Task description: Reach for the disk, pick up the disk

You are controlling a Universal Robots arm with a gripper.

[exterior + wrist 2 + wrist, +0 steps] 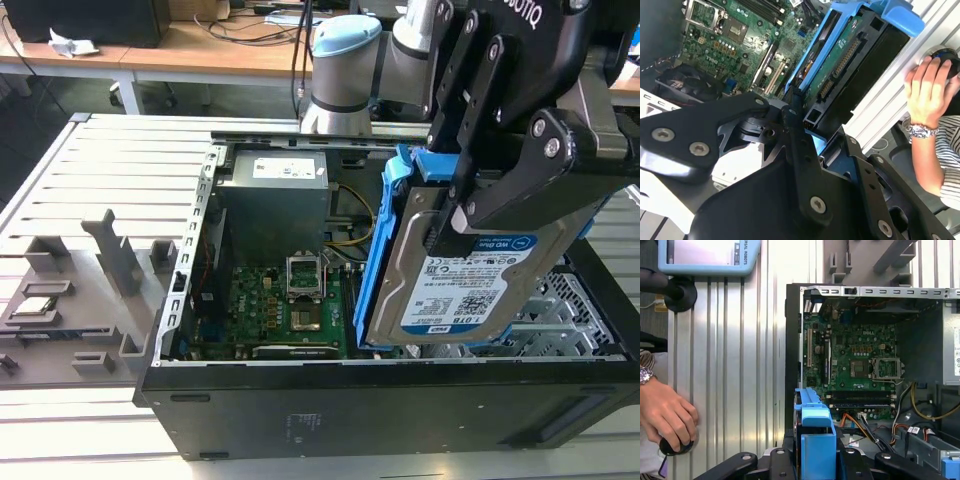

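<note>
Currently the black two-fingered gripper (455, 215) is clamped on the flat silver hard disk (470, 290) in its blue plastic rail frame, holding it tilted above the open black computer case (380, 415), over the case's drive-cage side. Green motherboard (290, 305) lies exposed inside; a person's hand (667, 415) rests on the ribbed bench (740, 365) near its edge.

The gripper (455, 215) covers the upper part of the disk (455, 290); the person's arm (665, 412) is cut off at the picture's edge.

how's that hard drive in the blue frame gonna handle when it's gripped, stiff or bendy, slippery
The disk looks like a rigid metal slab, so probably stiff and dense. Its smooth labelled face may be slippery. The gripper clamps it tilted above the case, so it might swing.
</note>
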